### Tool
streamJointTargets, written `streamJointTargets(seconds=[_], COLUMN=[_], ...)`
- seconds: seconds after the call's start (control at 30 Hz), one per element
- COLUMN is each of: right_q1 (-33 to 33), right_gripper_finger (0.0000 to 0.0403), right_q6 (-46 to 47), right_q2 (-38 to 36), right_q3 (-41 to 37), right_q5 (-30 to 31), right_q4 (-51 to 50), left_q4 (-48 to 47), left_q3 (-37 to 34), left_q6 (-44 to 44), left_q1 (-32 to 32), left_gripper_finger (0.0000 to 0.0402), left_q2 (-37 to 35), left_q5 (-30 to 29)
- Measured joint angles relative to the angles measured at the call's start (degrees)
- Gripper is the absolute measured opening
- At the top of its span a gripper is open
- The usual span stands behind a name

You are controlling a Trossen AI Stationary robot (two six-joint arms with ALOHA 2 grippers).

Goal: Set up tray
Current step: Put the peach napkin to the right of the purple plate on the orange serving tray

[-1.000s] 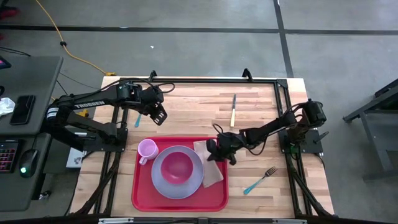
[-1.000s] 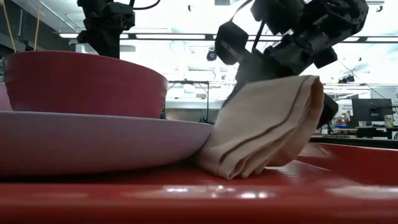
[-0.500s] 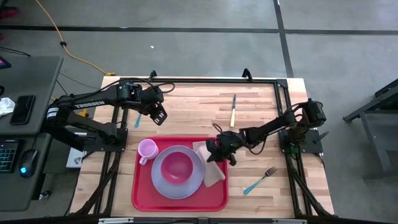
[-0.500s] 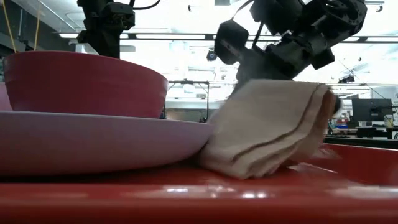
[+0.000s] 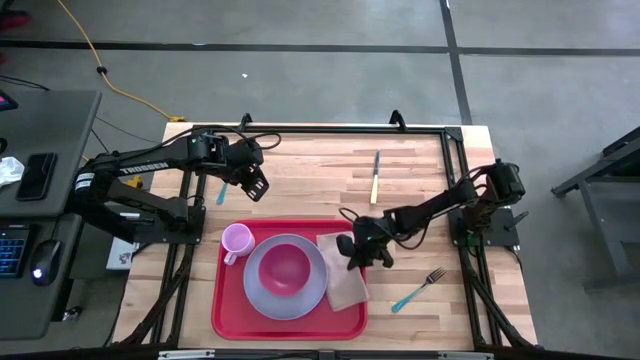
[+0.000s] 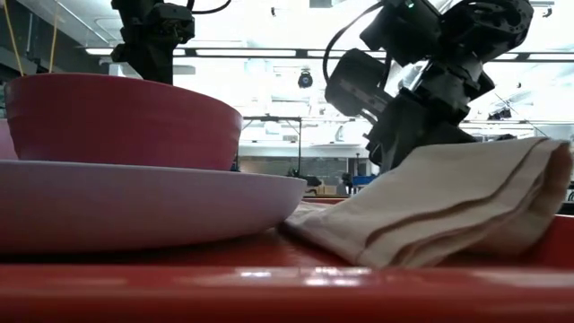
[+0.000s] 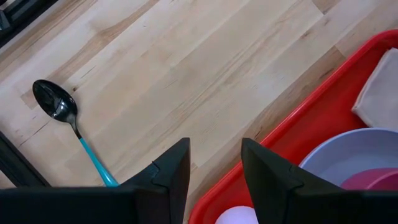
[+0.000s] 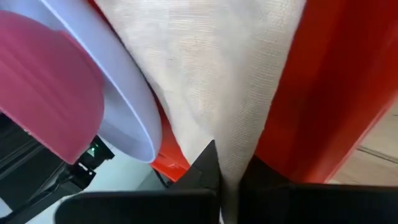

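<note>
Right gripper (image 5: 356,252) pinching a beige cloth napkin (image 5: 343,270) over the right edge of the red tray (image 5: 232,314), beside the lavender plate (image 5: 258,292) carrying a pink bowl (image 5: 283,268). Left gripper (image 5: 256,186) spread and empty above bare wood near the teal-handled spoon (image 7: 69,122). Tray lying at the table's front middle, pink cup (image 5: 236,240) in its back-left corner.

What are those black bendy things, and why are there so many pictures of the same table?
They are two robot arms, each ending in a two-fingered pincer. One camera looks down from above, one sits low on the table, and one rides on each wrist. On the wooden table lies a red tray holding a lilac plate, a red bowl and a pink cup. The right pincer is pinched shut on a beige napkin at the tray's edge. The left pincer waits open above the table. A spoon, a knife and a fork lie on the wood.
</note>
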Motion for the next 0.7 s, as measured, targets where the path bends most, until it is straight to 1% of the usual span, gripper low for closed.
streamJointTargets(seconds=[0.13, 0.3, 0.43, 0.57, 0.7], right_q1=[0.5, 0.7, 0.7, 0.6, 0.6], right_gripper_finger=[0.0000, 0.0001, 0.0011, 0.0038, 0.0081], right_q6=[0.3, 0.3, -0.9, -2.5, -3.3], right_q2=[0.0, 0.0, 0.0, 0.0, 0.0], right_q3=[0.0, 0.0, 0.0, 0.0, 0.0], right_q5=[1.1, 2.6, 2.5, 0.5, -1.0], right_q4=[0.3, 3.1, 3.0, 3.0, 3.0], left_q4=[0.0, 0.0, 0.0, 0.0, 0.0], left_q3=[0.0, 0.0, 0.0, 0.0, 0.0], left_q6=[0.0, 0.0, 0.0, 0.0, 0.0], left_q1=[0.0, 0.0, 0.0, 0.0, 0.0], left_gripper_finger=[0.0175, 0.0175, 0.0175, 0.0175, 0.0175], left_q2=[0.0, 0.0, 0.0, 0.0, 0.0], left_q5=[0.0, 0.0, 0.0, 0.0, 0.0])
